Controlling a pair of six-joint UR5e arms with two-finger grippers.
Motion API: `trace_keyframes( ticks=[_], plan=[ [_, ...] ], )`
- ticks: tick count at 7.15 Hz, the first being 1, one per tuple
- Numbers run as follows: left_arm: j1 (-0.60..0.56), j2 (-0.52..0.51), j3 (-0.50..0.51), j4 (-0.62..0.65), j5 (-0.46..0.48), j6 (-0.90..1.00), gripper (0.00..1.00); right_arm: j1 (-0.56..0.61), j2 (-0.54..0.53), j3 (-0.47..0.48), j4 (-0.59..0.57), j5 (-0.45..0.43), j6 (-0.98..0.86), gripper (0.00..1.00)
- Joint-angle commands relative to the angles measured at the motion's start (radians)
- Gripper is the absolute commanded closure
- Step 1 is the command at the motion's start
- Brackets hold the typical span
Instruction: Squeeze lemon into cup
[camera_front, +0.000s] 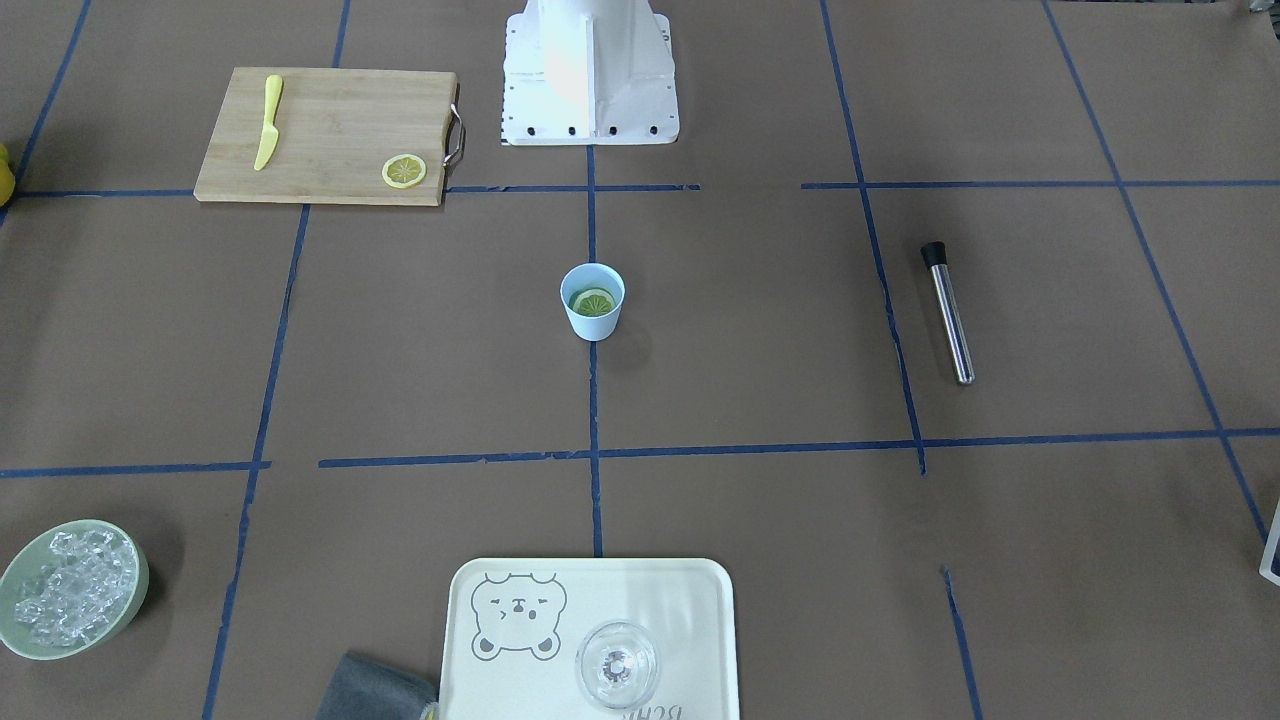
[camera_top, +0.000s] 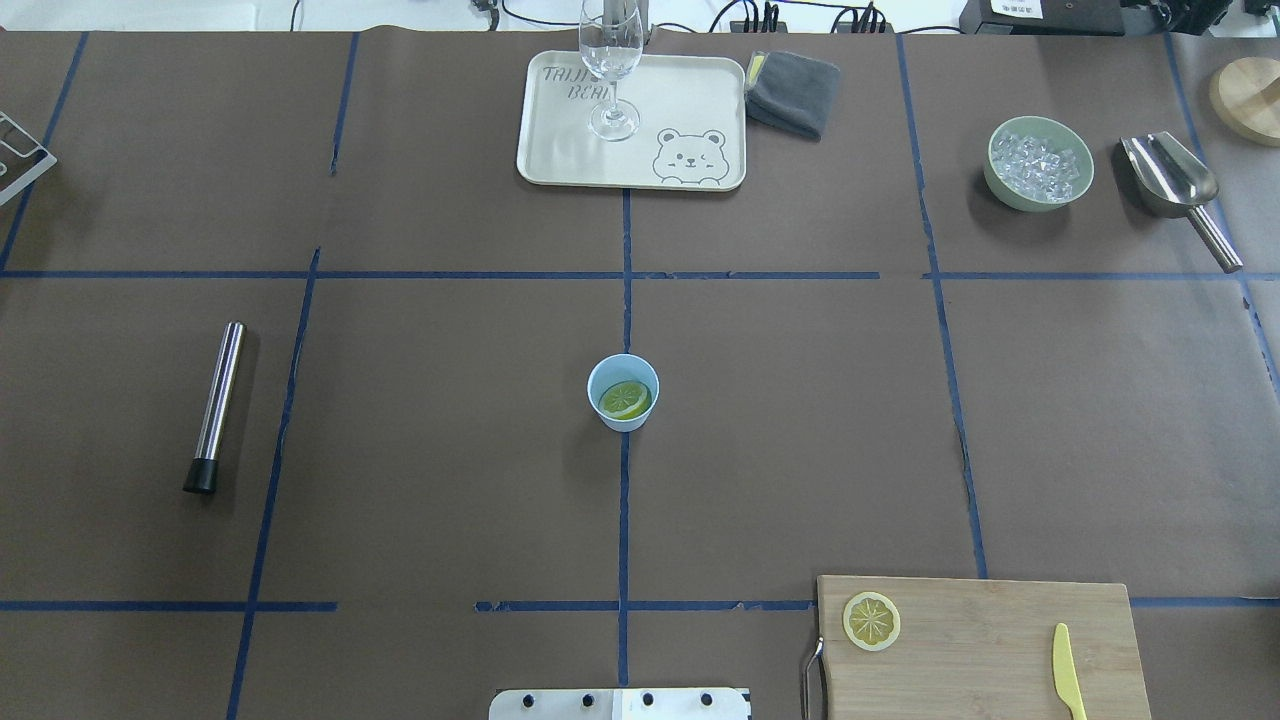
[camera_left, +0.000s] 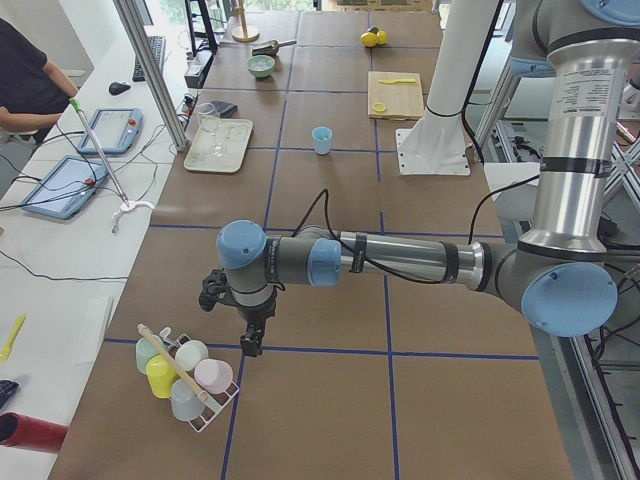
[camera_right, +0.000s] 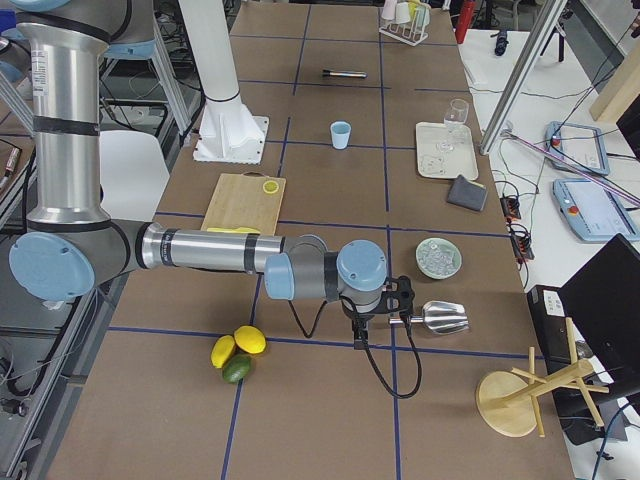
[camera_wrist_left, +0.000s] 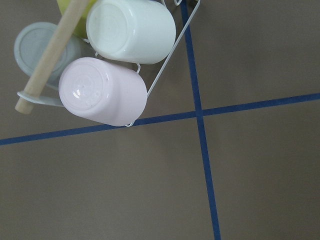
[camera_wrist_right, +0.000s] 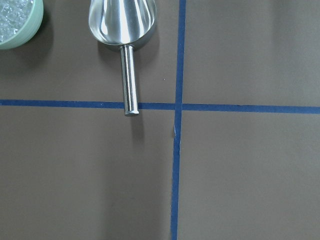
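Observation:
The light-blue cup (camera_top: 622, 368) stands upright at the table's centre, also seen in the front view (camera_front: 592, 325). One lime slice (camera_top: 625, 400) lies inside it. A lemon slice (camera_top: 871, 620) lies flat on the wooden cutting board (camera_top: 980, 640), near its corner. Both arms are outside the overhead and front views. My left gripper (camera_left: 245, 345) hangs over the table's left end beside a rack of cups, far from the blue cup. My right gripper (camera_right: 358, 338) hangs over the right end near a steel scoop. I cannot tell whether either is open or shut.
A yellow plastic knife (camera_top: 1067, 670) lies on the board. A steel muddler (camera_top: 215, 405) lies left of the cup. A tray (camera_top: 560, 140) with a stemmed glass (camera_top: 610, 60), a grey cloth, an ice bowl (camera_top: 1038, 165) and the scoop (camera_top: 1175, 185) are at the far edge.

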Motion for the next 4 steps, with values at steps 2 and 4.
trace_keyframes(
  ticks=[2,4],
  plan=[
    [0.000,0.000,0.012,-0.005,-0.029,0.006,0.00,0.000,-0.014,-0.003,0.001,-0.001,0.000,0.00],
    [0.000,0.000,0.013,-0.005,-0.035,0.006,0.00,0.000,-0.020,0.003,-0.002,-0.001,0.000,0.00]
  ],
)
